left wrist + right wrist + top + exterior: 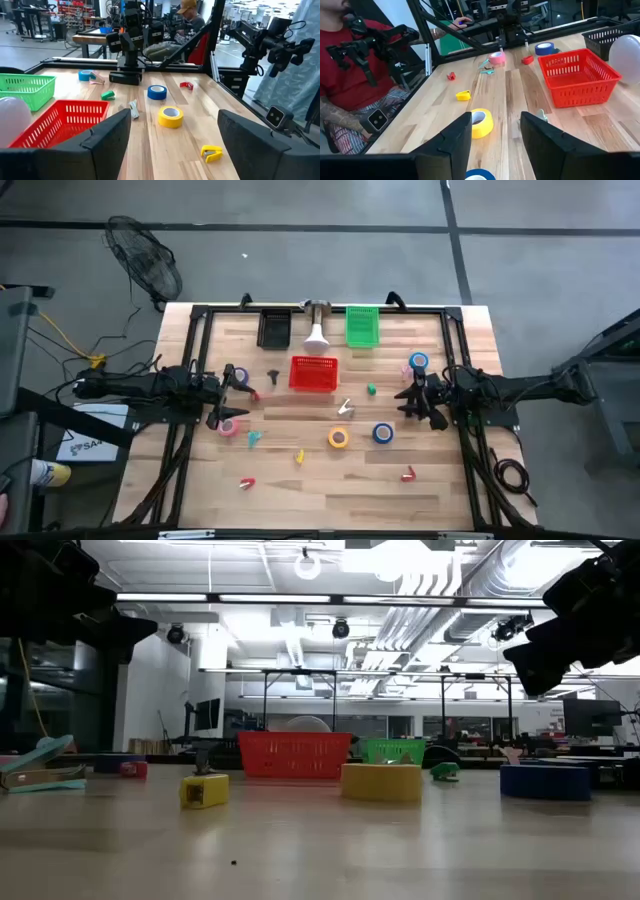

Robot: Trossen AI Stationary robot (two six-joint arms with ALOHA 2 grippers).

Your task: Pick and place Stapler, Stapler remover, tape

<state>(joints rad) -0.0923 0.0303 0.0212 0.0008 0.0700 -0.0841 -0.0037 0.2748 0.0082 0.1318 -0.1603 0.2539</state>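
Note:
Rolls of tape lie flat on the wooden table: yellow, blue, pink, and another blue one at the far right. Small claw-like pieces lie scattered among them: silver, yellow, teal and red. Which piece is the stapler I cannot tell. My left gripper hovers open at the table's left and points right, with nothing between its fingers. My right gripper hovers open at the right and points left toward the yellow roll.
A red basket stands mid-table, with a black basket, a white rounded object and a green basket behind it. A black frame rims the table. A person in red sits beyond the near edge.

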